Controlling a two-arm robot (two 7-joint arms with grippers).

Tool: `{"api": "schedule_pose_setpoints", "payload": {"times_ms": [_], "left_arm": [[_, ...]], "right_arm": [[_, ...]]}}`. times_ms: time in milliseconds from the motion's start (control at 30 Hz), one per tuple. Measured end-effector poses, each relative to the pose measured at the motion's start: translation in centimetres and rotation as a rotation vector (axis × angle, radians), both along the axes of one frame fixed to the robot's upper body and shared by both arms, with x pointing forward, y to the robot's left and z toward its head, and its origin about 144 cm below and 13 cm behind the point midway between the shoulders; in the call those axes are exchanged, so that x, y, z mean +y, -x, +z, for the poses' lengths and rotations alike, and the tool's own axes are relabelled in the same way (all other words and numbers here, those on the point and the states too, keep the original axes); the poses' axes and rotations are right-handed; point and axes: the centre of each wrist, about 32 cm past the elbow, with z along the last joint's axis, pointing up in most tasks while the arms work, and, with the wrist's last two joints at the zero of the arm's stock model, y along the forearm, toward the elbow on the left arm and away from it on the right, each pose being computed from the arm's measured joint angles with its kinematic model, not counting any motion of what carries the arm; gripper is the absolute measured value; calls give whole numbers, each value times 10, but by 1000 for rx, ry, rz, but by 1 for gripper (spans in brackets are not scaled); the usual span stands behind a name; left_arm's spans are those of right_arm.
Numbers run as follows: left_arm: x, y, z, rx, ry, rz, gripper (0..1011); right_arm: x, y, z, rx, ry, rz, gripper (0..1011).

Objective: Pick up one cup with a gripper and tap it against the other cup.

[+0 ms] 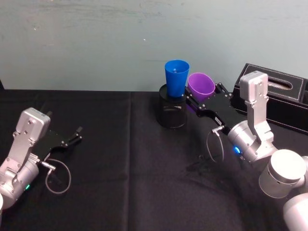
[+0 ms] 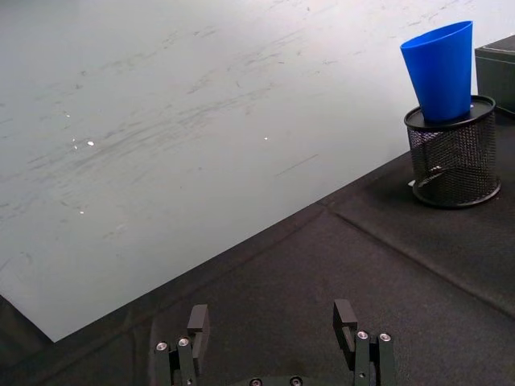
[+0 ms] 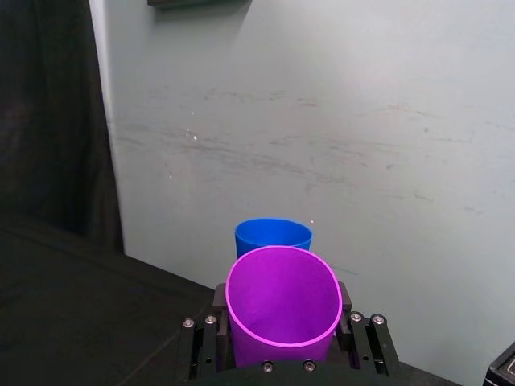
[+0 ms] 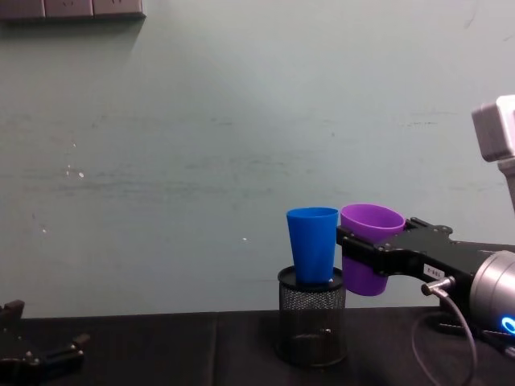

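Counter (image 1: pixel 144 187), black cloth, carries everything. Black box (image 1: pixel 288 103) at far right. Right gripper (image 4: pixel 362 251) reaches in from right, jaws clamped on sides of purple cup (image 4: pixel 372 221), cup clear of counter. Left gripper (image 2: pixel 271 322) low at left, jaws apart, well away from cups. Black mesh pen holder (image 4: pixel 312 322) mid-counter holds blue cup (image 4: pixel 313 245), upright, mouth up. Purple cup just right of blue cup, rims about level, slightly tilted, empty; touching or barely apart, cannot tell. Tap likely needs only a short leftward nudge.
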Motion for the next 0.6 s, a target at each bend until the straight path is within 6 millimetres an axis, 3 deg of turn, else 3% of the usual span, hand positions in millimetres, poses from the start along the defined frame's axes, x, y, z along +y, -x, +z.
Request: {"api": "schedule_pose_setpoints", "payload": {"times_ms": [600], "left_arm": [[0, 0, 0, 0, 0, 0, 1011]], "right_arm": [[2, -14, 4, -11, -13, 21, 734]]}}
